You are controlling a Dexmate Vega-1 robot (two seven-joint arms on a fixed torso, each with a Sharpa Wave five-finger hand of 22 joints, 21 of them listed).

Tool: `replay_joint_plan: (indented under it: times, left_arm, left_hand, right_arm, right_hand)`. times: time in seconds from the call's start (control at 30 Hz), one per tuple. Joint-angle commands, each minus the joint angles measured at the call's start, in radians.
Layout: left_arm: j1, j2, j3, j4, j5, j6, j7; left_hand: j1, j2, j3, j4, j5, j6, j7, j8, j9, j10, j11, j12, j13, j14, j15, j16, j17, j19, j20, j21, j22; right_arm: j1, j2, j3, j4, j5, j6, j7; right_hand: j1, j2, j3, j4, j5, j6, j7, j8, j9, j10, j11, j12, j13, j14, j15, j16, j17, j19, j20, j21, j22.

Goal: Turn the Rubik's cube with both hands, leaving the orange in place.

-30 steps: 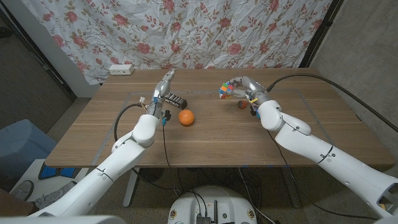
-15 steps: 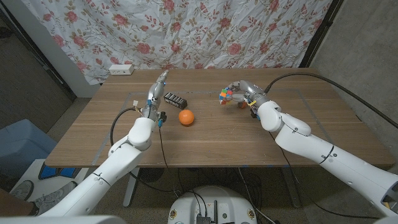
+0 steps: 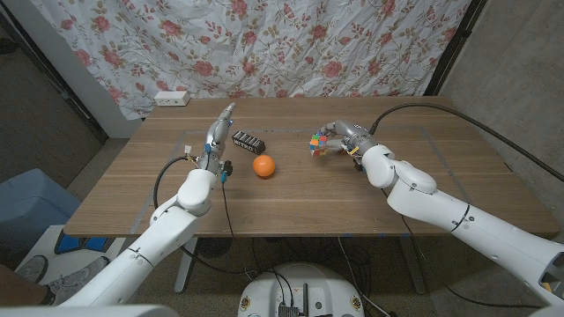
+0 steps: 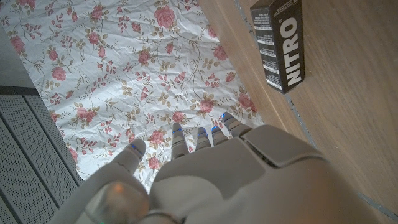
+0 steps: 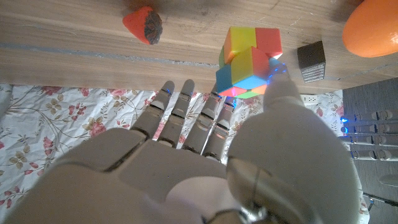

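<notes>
My right hand (image 3: 339, 137) grips the multicoloured Rubik's cube (image 3: 320, 143) at the wooden table's (image 3: 300, 194) one o'clock. My left hand (image 3: 218, 132), fingers apart, holds nothing at eleven o'clock beside the dark rectangular box (image 3: 248, 141). The round orange (image 3: 263, 166) sits mid-table.

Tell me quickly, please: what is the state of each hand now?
Left hand: open, holding nothing, fingers extended.
Right hand: holding the Rubik's cube.

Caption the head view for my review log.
Right hand holds multicoloured Rubik's cube; left hand raised beside round orange.
</notes>
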Motion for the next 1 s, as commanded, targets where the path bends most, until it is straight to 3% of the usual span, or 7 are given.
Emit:
replay_joint_plan:
  times: [0.03, 1.0]
  left_arm:
    - [-0.015, 0.001, -0.004, 0.035, -0.040, -0.025, -0.039]
    - [-0.013, -0.017, -0.014, 0.164, -0.130, -0.159, -0.120]
  left_hand:
    - [0.009, 0.091, 0.006, -0.001, -0.005, -0.003, 0.000, 0.003, 0.003, 0.002, -0.001, 0.003, 0.003, -0.016, -0.004, -0.003, -0.001, 0.003, 0.003, 0.000, 0.001]
    - [0.009, 0.088, 0.005, -0.002, -0.006, -0.004, 0.004, 0.004, 0.003, 0.004, 0.003, 0.001, 0.003, -0.010, -0.003, -0.004, -0.001, 0.021, 0.012, 0.001, 0.001]
  right_arm:
    - [0.005, 0.016, -0.041, 0.032, -0.061, 0.006, 0.025]
    - [-0.012, 0.056, -0.077, 0.062, -0.149, -0.008, 0.066]
  right_hand:
    - [-0.007, -0.003, 0.006, 0.004, 0.006, -0.004, 0.001, -0.002, 0.006, -0.006, -0.002, 0.007, 0.003, 0.005, -0.131, -0.002, 0.005, 0.005, -0.005, 0.003, 0.003]
    - [-0.019, -0.002, 0.005, 0.006, 0.007, -0.024, 0.001, -0.013, 0.006, -0.026, -0.002, 0.005, 0.001, 0.001, -0.131, -0.006, 0.012, 0.004, -0.008, 0.000, 0.003]
